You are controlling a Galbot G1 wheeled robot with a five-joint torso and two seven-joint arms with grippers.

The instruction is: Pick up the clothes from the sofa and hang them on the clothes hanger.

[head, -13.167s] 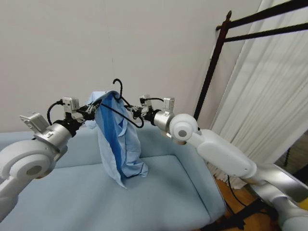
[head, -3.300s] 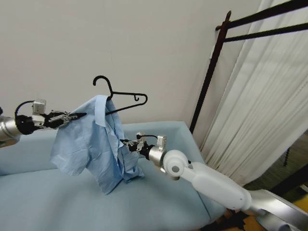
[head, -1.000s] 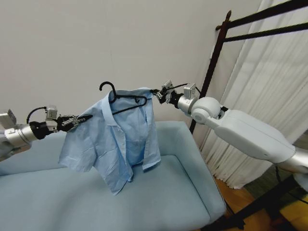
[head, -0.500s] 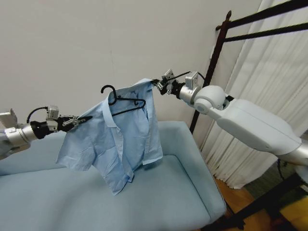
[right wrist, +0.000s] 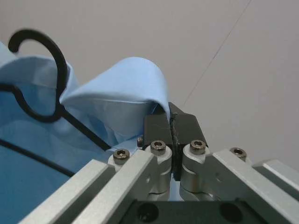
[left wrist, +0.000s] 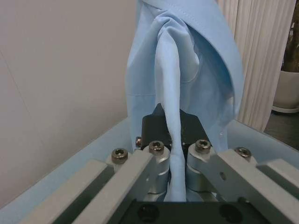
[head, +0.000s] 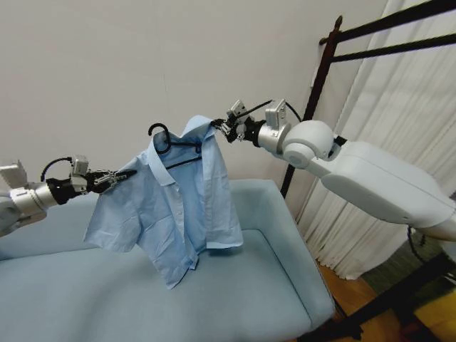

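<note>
The light blue short-sleeved shirt (head: 178,206) hangs on the black wire hanger (head: 182,144) between both pincers. The left pincer (head: 117,176) is clamped on its sleeve, and the right pincer (head: 222,129) is clamped on a fold near its collar.

Plain white wall (head: 107,64) behind, pale pleated curtain (head: 399,142) off to the right, dark rack post (head: 311,107) just in front of it, bit of wood floor (head: 354,299) down low.

The shirt (head: 178,214) is soft matt cloth, hanger (right wrist: 60,84) smooth dark wire (faintly glossy), sofa (head: 271,285) matt fabric.
</note>
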